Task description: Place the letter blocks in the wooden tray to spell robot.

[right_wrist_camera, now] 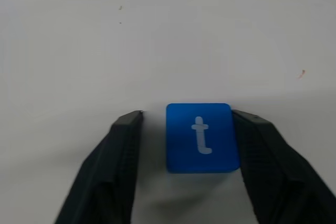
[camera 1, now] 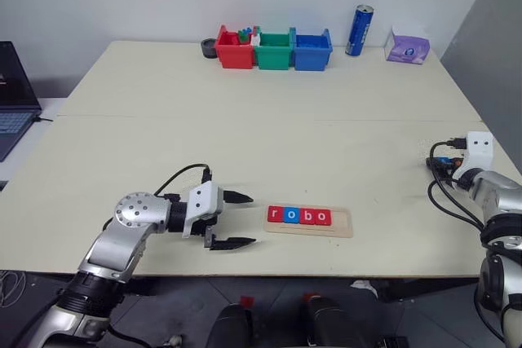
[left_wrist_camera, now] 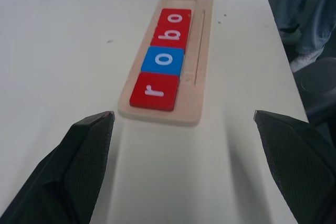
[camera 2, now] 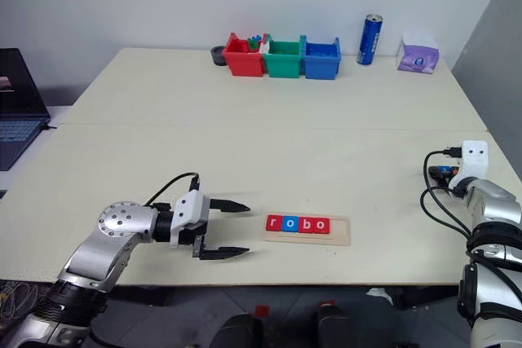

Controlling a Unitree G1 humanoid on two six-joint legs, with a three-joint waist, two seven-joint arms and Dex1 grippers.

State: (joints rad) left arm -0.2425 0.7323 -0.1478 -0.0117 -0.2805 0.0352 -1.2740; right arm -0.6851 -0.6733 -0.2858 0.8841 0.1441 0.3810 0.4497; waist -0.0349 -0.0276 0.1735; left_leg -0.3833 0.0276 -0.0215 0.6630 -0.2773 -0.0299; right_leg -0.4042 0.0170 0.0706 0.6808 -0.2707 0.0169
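Head views: tray (camera 1: pixel 342 224) near the front edge of the desk (camera 1: pixel 269 136), long axis running left to right, four blocks (camera 1: pixel 299 216) in it reading r, o, b, o, with the rightmost slot bare. Left hand (camera 1: pixel 236 219) just left of the tray, pointing along it, fingers wide apart and empty. Right arm far off at the desk's right edge, well apart from the tray. Along the back edge, well clear of the work: red, green and blue bins (camera 1: pixel 274 48), a blue can (camera 1: pixel 359 30), a purple box (camera 1: pixel 407 46); a laptop (camera 1: pixel 15 95) at far left. Left wrist view: tray dead ahead between the spread fingers, r nearest, bare slot at the far end. Right wrist view: t block (right_wrist_camera: pixel 199 137) flat on the desk, right between the fingers of the right hand (right_wrist_camera: pixel 186 120); one finger at the block's side, the other a little off it, so half closed and not yet clamped, by the look of it. Likely next: grip, lift, carry leftward to the bare slot; nothing in the path on the desk, the left hand being on the tray's other end.
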